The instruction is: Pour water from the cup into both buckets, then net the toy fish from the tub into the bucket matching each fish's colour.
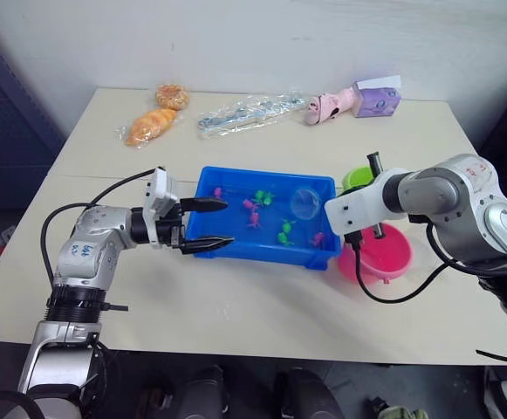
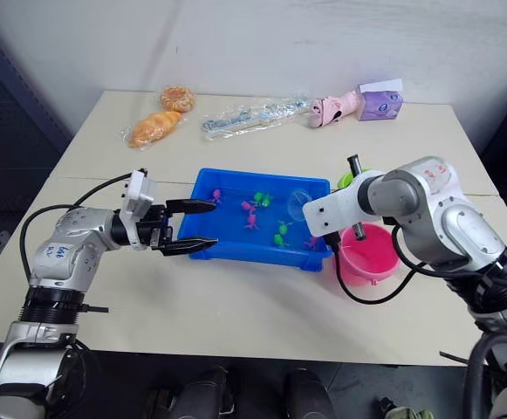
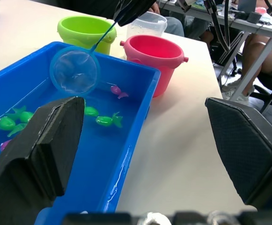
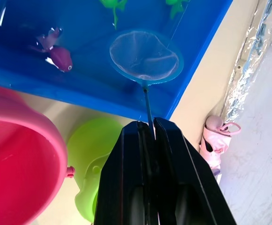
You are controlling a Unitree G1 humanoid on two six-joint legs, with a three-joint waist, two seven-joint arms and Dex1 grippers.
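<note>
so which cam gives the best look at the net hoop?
Right wrist view: the net faces the camera, with its whole blue rim, its mesh and the handle running back into the right gripper. Left wrist view shows the hoop whole but further off, over the tub. In both eye views it is a faint ring.

Blue tub [image 1: 236, 247] sits at table [image 1: 236, 305] centre, holding pink and green toy fish [image 1: 284, 232]. Net [image 1: 305, 203] hangs over its 3 o'clock end. Left gripper [image 1: 211, 225], fingers spread, straddles the 9 o'clock rim. Pink bucket [image 1: 393, 257] stands at 3 o'clock.
</note>
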